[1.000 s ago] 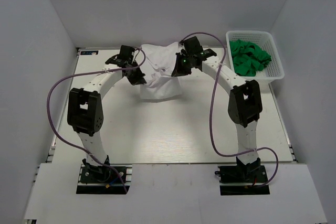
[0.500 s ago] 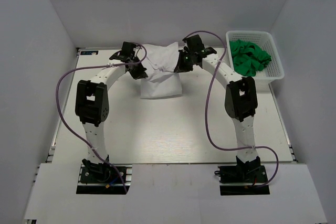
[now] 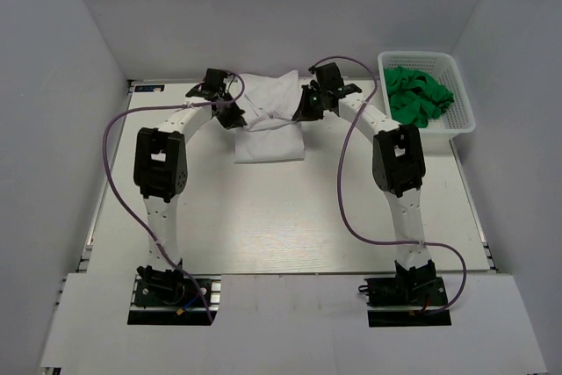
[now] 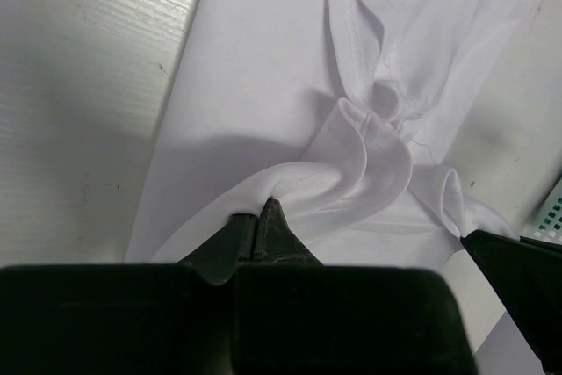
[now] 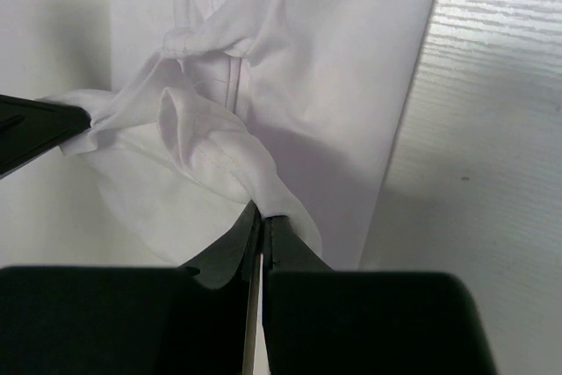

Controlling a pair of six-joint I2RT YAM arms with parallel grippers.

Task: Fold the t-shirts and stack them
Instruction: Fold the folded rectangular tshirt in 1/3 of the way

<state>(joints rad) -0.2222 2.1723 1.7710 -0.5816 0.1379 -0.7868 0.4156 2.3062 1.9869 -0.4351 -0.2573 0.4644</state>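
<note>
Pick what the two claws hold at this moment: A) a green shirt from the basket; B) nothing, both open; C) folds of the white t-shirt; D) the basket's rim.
C: in the wrist views the left claw and the right claw are each shut on a fold of the white t-shirt, while the green shirts lie in the basket.

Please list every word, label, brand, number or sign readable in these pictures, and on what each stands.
None is readable. The white t-shirt, the green t-shirts and the basket show no print. A small dark strip at the far left corner of the table may be a label, but it is too small to read.
</note>
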